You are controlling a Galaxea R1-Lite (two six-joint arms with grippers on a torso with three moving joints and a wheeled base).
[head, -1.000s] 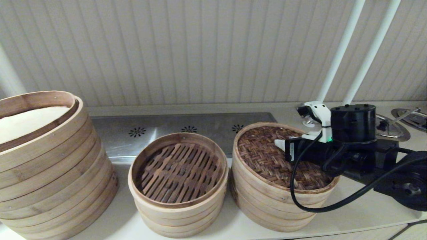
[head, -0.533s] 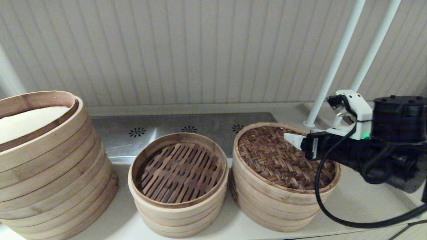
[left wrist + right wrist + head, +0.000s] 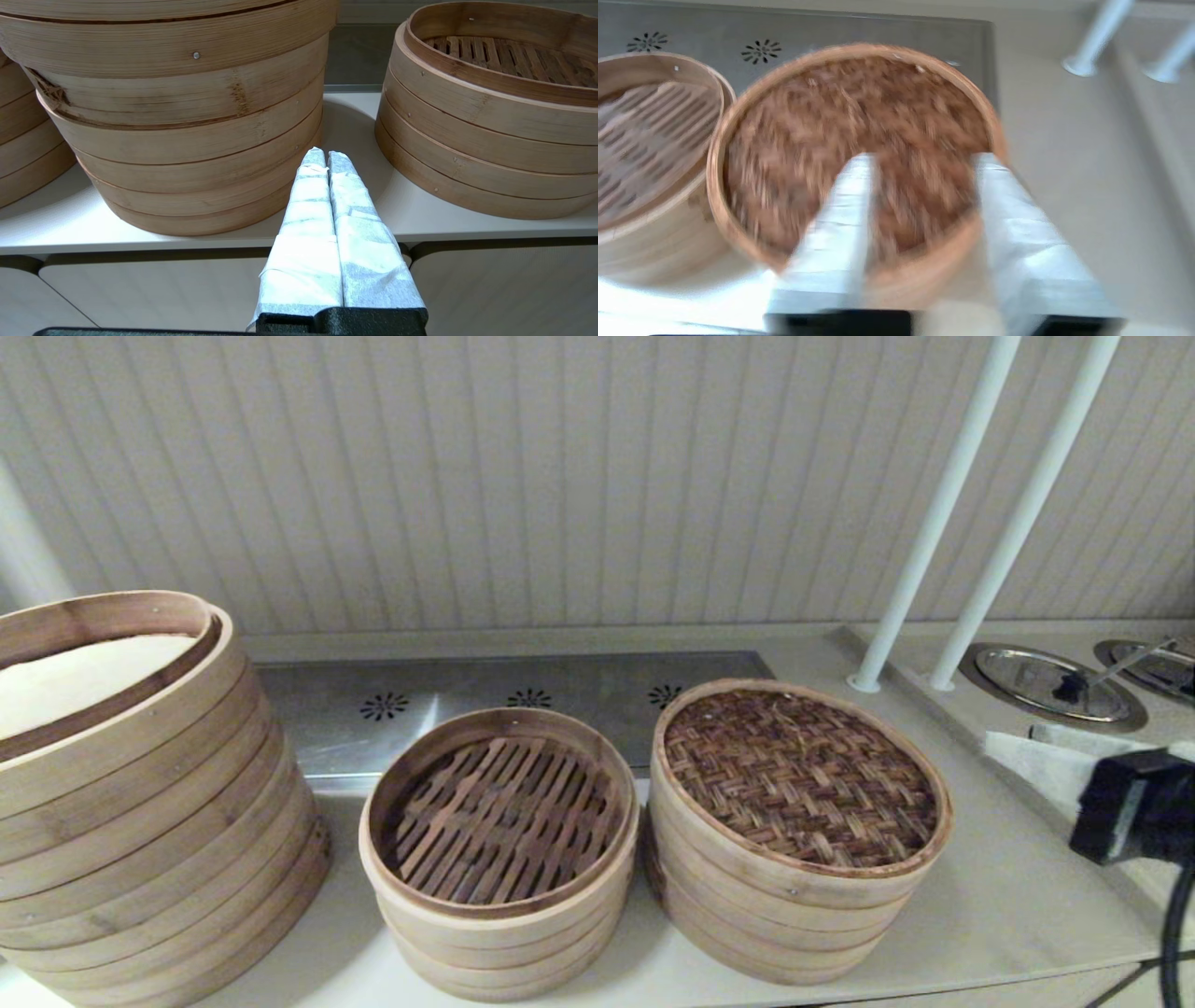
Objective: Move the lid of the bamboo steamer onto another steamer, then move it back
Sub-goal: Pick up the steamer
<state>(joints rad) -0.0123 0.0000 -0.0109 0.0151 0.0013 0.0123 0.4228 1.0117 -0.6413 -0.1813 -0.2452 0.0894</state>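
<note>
on my far left i see the biggest item, a tall wide stack of pale bamboo rings [image 3: 140, 793] with a pale liner on top, standing on the beige counter [image 3: 1008, 905]. next down in size is the medium round stack of pale bamboo rings [image 3: 775, 915] at the right of the row, and the round lid with a dark brown herringbone-woven top in a pale hoop rim [image 3: 798, 775] sits flat on top of it, covering it. just beside that, in the middle, is the open pale bamboo basket with a dark slatted floor [image 3: 499, 812], near its neighbour but i can't tell if they touch. my right gripper [image 3: 924, 163] is off at the counter's right side, well clear of the lid, its white-wrapped fingers [image 3: 840, 224] spread apart and holding nothing. my left gripper [image 3: 325, 156] hangs low in front of the counter edge, between the tall stack and the slatted basket, fingers pressed together on nothing.
</note>
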